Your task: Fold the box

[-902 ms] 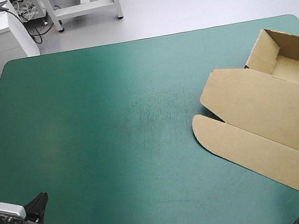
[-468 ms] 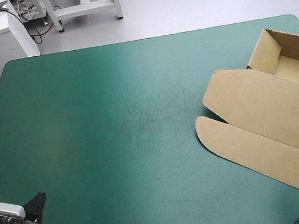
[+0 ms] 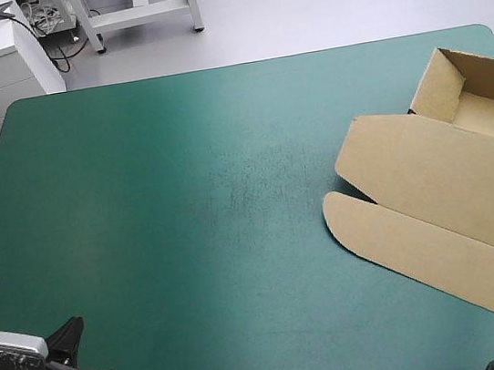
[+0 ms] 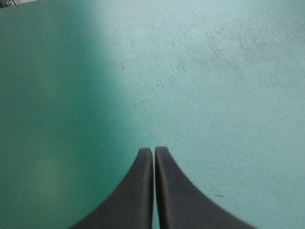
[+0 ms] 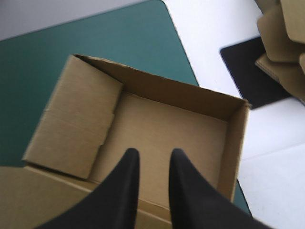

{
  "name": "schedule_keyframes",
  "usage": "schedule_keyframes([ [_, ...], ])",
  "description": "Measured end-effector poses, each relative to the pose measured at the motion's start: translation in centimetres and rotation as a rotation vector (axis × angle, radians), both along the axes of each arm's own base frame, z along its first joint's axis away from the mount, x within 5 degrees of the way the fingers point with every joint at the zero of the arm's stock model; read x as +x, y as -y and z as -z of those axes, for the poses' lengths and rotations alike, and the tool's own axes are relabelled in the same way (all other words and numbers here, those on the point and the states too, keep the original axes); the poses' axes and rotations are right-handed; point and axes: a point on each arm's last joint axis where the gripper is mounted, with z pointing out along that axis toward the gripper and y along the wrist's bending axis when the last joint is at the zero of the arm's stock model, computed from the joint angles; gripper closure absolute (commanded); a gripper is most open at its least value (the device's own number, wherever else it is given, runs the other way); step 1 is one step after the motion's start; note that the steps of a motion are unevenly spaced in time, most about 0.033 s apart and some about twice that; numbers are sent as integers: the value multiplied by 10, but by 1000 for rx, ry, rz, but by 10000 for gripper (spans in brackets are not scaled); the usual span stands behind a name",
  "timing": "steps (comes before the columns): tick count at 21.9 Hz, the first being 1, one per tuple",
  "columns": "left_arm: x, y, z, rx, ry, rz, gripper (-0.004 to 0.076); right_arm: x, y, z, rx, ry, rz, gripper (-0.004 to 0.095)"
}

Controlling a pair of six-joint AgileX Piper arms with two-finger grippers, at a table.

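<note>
The left jaws are seen pressed together over the teal-green worktop (image 3: pixel 179 158) at its seven o'clock corner. The right jaws are held narrowly apart, gripping nothing, above the open tray of the brown box (image 5: pixel 167 124), which is set at the worktop's three o'clock edge, its lid laid flat toward seven o'clock.

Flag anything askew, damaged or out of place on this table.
Only the brown cardboard box stands out. It lies at an angle to the edges of the teal-green table, crowded against the right side, with its tray open and its lid flat. No tear or crushing shows. Nothing else looks odd.
</note>
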Motion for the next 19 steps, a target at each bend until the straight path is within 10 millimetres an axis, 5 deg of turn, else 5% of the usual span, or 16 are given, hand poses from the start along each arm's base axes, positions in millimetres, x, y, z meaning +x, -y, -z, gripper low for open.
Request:
schedule_keyframes([
  [4,0,0,0,-6,3,0,734,-50,-58,-39,-87,109,-131,923],
  [9,0,0,0,-7,4,1,734,-125,-120,-45,-163,173,-269,923],
  [15,0,0,0,-7,4,1,734,-195,-167,0,-141,272,-377,922],
  [19,0,0,0,-8,4,1,734,-230,-186,58,-121,349,-422,922],
])
